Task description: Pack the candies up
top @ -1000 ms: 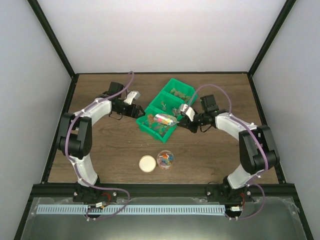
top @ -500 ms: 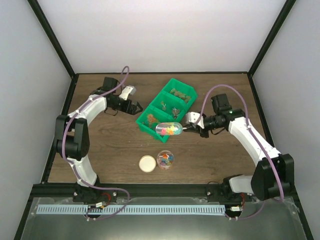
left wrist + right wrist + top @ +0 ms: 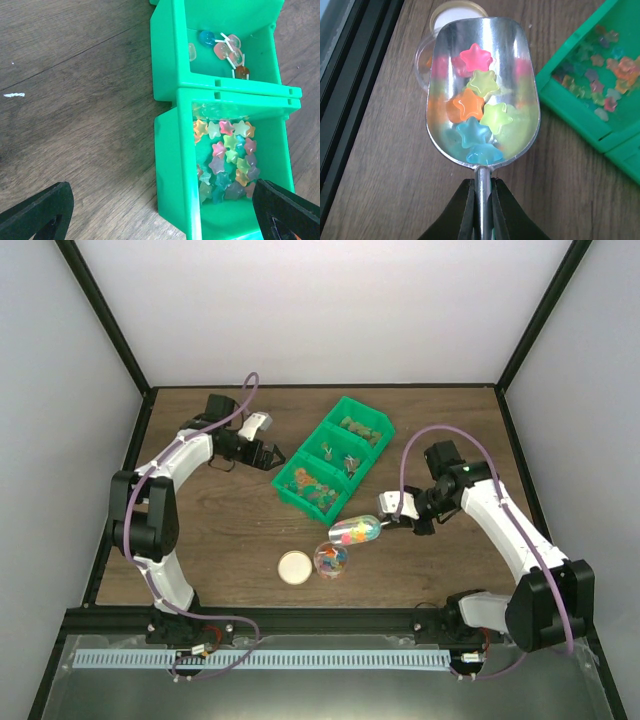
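The wooden table [image 3: 220, 540] carries a green three-compartment bin [image 3: 312, 442]; the left gripper [image 3: 272, 456] hovers at its left side, jaws spread wide and empty; the right gripper [image 3: 480, 200] pinches the handle of a metal scoop [image 3: 450, 45], its tip over the clear jar [image 3: 331, 559]; the tan lid [image 3: 295, 567] lies just beside the jar; star-shaped candies [image 3: 475, 107] fill the scoop, and more lie in bin and jar.

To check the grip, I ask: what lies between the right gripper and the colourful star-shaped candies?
Only the silver metal scoop's thin handle, which the right gripper clamps, reaches to the candies; the right wrist view shows it.
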Robot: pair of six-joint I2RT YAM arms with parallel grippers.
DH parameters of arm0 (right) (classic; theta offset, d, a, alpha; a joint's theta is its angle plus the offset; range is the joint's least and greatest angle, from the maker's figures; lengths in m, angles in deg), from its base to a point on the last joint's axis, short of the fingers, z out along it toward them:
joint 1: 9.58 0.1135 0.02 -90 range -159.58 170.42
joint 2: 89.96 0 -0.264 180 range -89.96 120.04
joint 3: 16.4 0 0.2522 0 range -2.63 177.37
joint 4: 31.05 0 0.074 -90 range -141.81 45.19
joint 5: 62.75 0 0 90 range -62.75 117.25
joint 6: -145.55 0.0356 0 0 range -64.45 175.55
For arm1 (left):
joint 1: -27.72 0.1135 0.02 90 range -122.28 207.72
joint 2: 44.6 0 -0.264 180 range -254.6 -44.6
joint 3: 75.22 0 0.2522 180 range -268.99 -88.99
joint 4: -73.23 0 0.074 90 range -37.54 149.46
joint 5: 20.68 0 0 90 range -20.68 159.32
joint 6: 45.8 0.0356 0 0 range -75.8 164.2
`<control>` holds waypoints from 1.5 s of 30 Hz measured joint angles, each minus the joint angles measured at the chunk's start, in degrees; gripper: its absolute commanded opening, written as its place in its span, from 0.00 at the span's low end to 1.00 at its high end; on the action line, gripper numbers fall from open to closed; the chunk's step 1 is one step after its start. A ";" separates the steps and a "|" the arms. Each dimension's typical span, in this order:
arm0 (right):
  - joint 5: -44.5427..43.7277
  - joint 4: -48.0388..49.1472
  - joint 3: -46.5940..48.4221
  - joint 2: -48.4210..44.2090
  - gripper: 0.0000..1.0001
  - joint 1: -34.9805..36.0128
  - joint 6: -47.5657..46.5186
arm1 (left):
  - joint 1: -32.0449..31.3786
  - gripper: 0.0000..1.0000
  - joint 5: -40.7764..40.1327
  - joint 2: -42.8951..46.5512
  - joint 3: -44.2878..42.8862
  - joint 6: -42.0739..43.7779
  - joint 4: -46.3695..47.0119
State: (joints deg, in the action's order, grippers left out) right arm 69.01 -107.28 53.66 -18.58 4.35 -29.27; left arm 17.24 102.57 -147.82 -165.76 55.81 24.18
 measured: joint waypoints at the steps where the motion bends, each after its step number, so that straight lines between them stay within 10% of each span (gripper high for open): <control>1: -1.01 -0.79 0.00 0.02 0.01 0.00 -0.39 | 0.00 1.00 0.02 0.00 0.00 -0.02 0.00; 45: -23.34 -9.51 10.86 8.90 0.01 15.65 10.32 | 0.00 1.00 -0.17 -0.46 -0.31 -2.21 0.50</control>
State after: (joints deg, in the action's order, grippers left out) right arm 45.66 -116.79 64.52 -9.69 20.00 -18.95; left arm 17.24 102.40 -148.28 -166.06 53.61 24.68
